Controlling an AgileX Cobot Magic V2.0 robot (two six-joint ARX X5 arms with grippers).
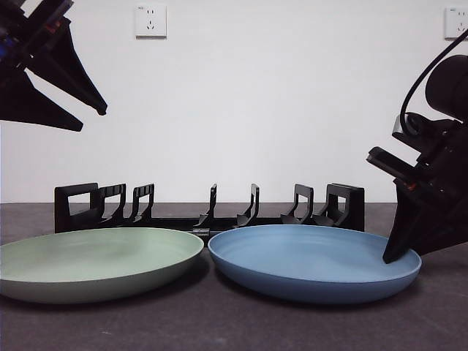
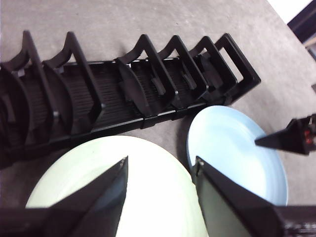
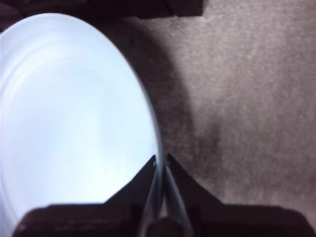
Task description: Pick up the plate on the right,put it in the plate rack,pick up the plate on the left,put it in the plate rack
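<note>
Two plates lie side by side in front of the plate rack [image 1: 212,212]: a green plate [image 1: 95,259] on the left and a blue plate [image 1: 314,256] on the right. My right gripper [image 3: 161,160] is shut on the right rim of the blue plate [image 3: 69,113], one jaw inside the rim and one outside; in the front view it shows low at the right [image 1: 398,248]. My left gripper [image 2: 160,165] hangs open high above the green plate [image 2: 148,197], near the top left corner of the front view [image 1: 91,117]. The rack [image 2: 128,94] holds nothing.
A white wall with two sockets [image 1: 151,20] stands behind the dark table [image 1: 219,322]. The rack's upright prongs rise just behind both plates. The two plate rims almost touch in the middle.
</note>
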